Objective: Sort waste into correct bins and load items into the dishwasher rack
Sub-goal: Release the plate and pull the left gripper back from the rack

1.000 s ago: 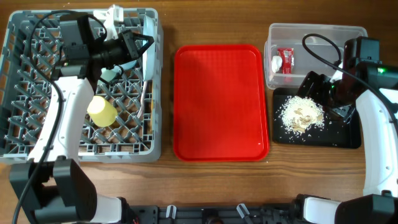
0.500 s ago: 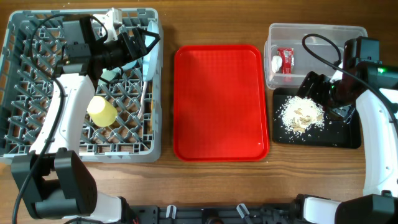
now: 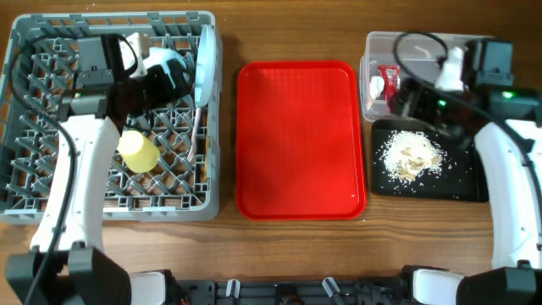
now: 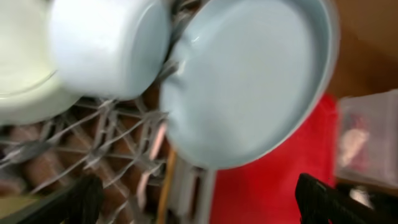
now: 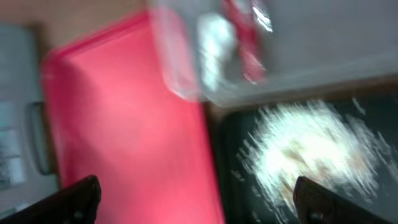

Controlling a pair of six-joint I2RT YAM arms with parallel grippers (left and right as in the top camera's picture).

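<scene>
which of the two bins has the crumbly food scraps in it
The flat black tray: the off-white crumbs are piled on it. The clear plastic tub beside it holds the red wrapper and white scrap.

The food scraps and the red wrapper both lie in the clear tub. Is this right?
No. The overhead view shows the food scraps on the black tray; the red wrapper does lie in the clear tub.

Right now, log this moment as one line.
left hand: open, over dishwasher rack | pale blue plate: upright in rack | yellow cup: in rack | right hand: open | red wrapper: in clear tub | food scraps: on black tray
</scene>
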